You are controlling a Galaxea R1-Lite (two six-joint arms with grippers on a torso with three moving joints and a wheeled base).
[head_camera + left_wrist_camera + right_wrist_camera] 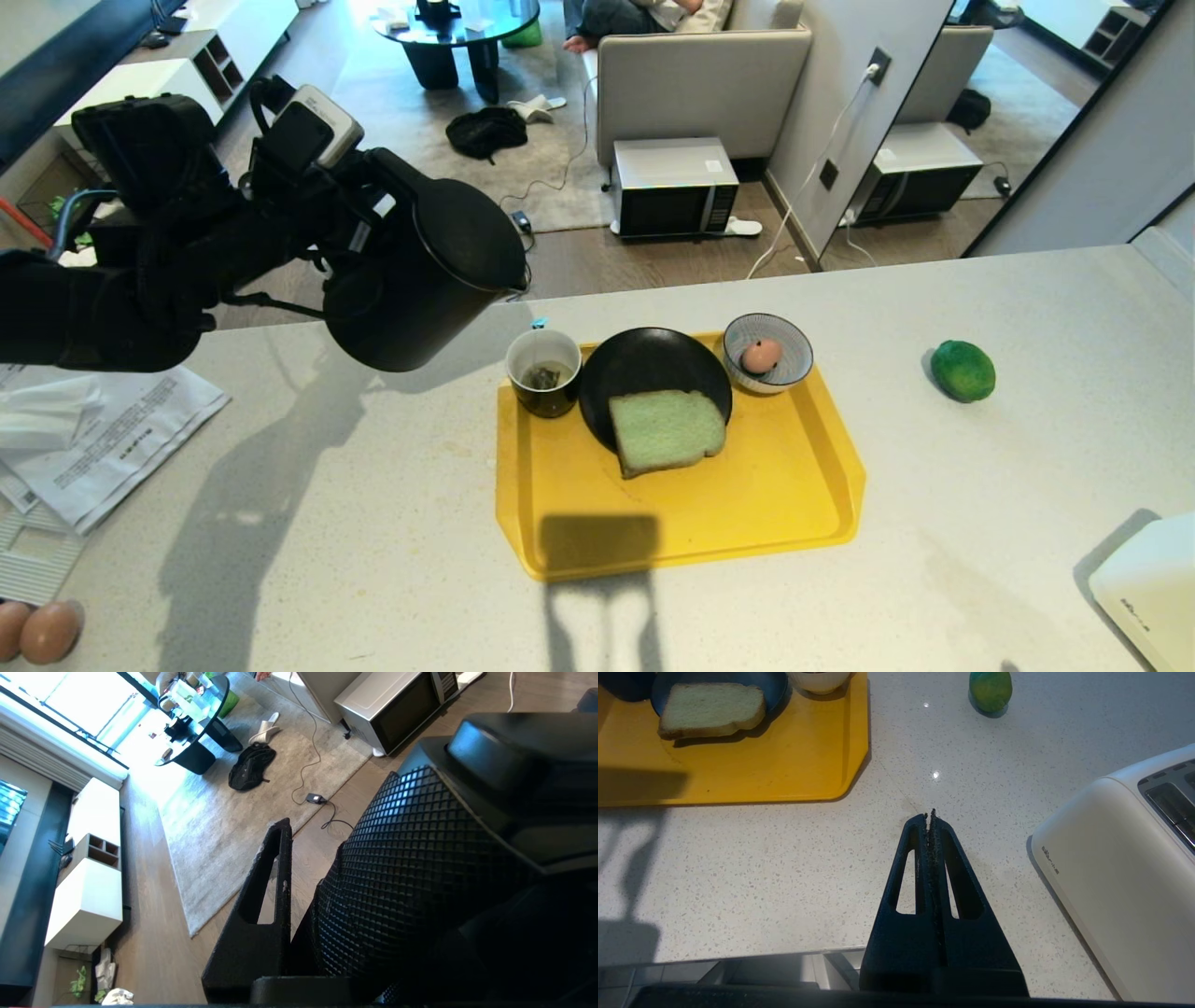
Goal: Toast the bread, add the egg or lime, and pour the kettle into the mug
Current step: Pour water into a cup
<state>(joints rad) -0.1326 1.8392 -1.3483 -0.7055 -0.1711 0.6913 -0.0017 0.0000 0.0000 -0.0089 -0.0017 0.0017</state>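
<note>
Your left gripper (350,238) is clamped on the handle of the kettle (425,280), holding it in the air above the worktop's (373,523) far edge, to the left of the tray (747,504). The kettle is tilted, its spout leaning toward the mug (543,371) but still short of it and higher; no water shows in the head view. In the left wrist view one finger (264,905) stands beside the kettle's textured handle, which shows in the right part of the picture.

The mug sits in the tray's far left corner with a tea bag inside. Just beside it, touching or nearly so, is the black plate (644,364), and the bread (666,431) lies on the plate's near side, overhanging its rim toward the middle of the tray. The striped bowl (789,350) stands in the tray's far right corner with the egg (761,356) in it. The lime (963,371) rests on the bare worktop, well apart from the tray on its right.

Your right gripper (930,816) hangs idle over the worktop's near edge, its fingers pressed together on nothing, between the tray and the white toaster (1125,868) at the near right corner. Papers (84,439) lie toward the worktop's left edge, and two brown eggs (37,630) sit at the near left corner.
</note>
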